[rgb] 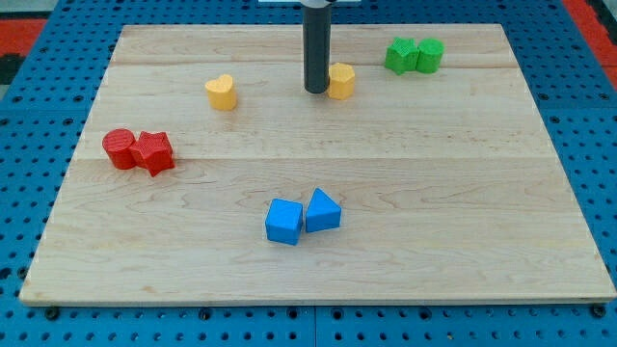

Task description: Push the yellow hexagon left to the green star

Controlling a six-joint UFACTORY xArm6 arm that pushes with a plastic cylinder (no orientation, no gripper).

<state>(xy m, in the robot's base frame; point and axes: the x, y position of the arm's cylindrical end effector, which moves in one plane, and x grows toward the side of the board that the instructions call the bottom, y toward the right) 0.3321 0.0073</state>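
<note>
My tip point(317, 91) sits on the wooden board point(318, 260), touching or just beside the left face of the yellow hexagon point(341, 81). It has no jaws, so it holds nothing and can only press against things.

The yellow hexagon is near the view's top, a little right of centre. The green star point(400, 55) is up at the view's right, touching a second green block point(430, 54), and stands apart from the hexagon.

The hexagon looks like a small, hard, light block that should slide easily on the smooth wood. Its flat faces give good contact, but an off-centre push would probably spin it or let it slip past the rod. I judge the tip should press squarely on the face opposite the star.

2 red blocks point(139, 150), 2 blue blocks point(302, 218) and a yellow heart point(222, 93) lie well away.
</note>
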